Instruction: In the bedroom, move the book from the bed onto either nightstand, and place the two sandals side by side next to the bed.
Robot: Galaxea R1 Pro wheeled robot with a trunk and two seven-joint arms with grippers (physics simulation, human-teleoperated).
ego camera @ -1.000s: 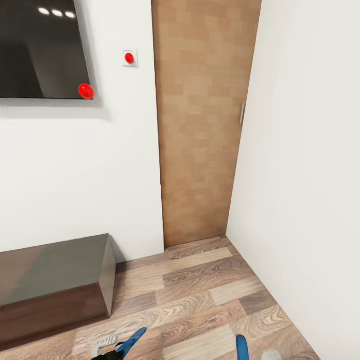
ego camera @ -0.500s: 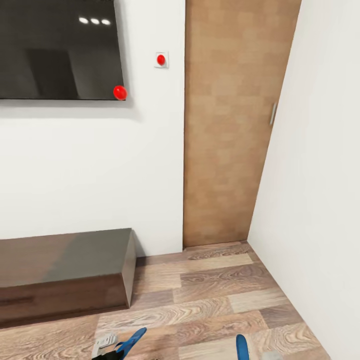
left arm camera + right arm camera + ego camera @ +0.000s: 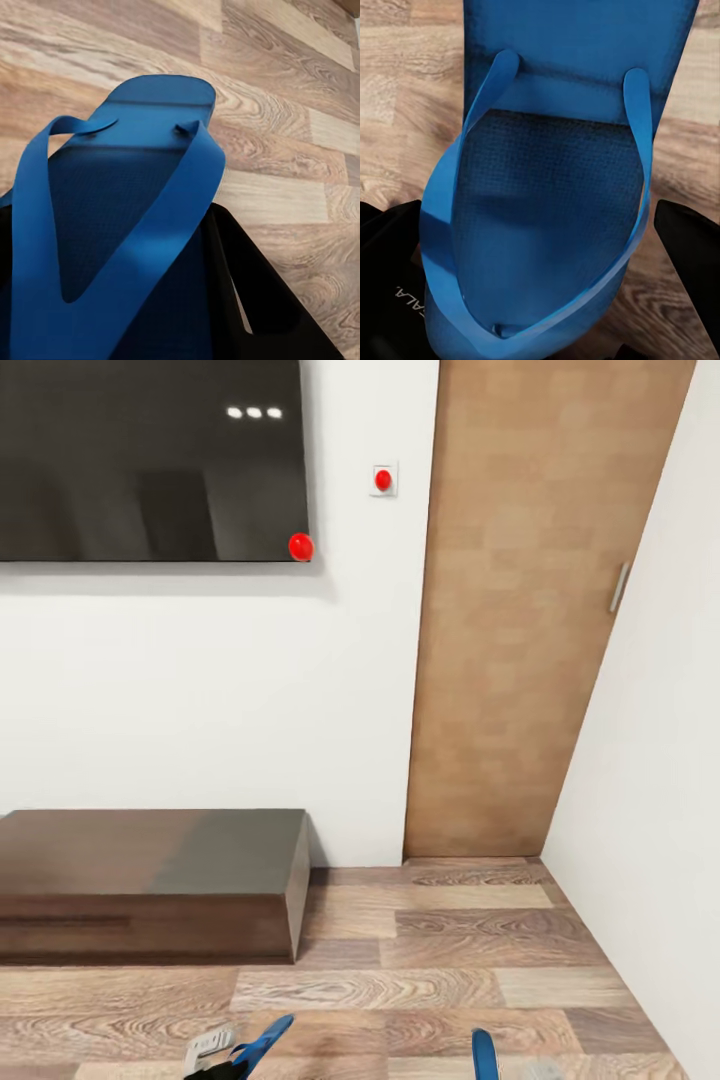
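The floor (image 3: pixel 420 960) was grained, matt wood plank; the low cabinet (image 3: pixel 150 880) on it glossy dark wood; each sandal (image 3: pixel 555 225) (image 3: pixel 112 225) textured blue foam.

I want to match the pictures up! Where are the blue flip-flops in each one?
Head view: two blue tips at the bottom edge, left sandal and right sandal.
Left wrist view: left sandal, close up.
Right wrist view: right sandal, close up.
Shared landmark: wood plank floor.

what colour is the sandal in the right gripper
Bright blue, straps included; the sandal shows best in the right wrist view.
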